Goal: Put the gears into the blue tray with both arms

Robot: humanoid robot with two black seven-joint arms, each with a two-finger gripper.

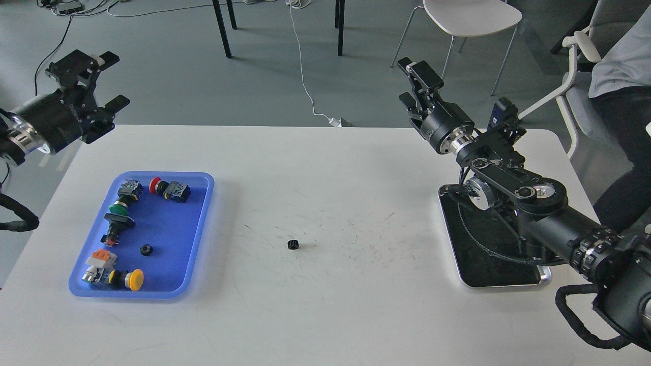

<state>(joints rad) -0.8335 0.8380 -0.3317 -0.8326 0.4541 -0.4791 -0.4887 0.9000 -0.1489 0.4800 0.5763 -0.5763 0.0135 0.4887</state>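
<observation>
One tiny black gear (292, 244) lies loose on the white table, near its middle. A second gear (146, 249) rests inside the blue tray (206, 213) at the left. My right gripper (410, 84) is raised high over the table's far right edge, well away from both gears, its fingers apart and empty. Beyond the table's far left corner my left gripper (115, 79) hovers, open and holding nothing.
Several coloured push-button switches (170, 188) lie in the blue tray. A shiny steel tray (496, 264) with a dark inside sits at the right under my right arm. Chairs, cables and a seated person are beyond the table.
</observation>
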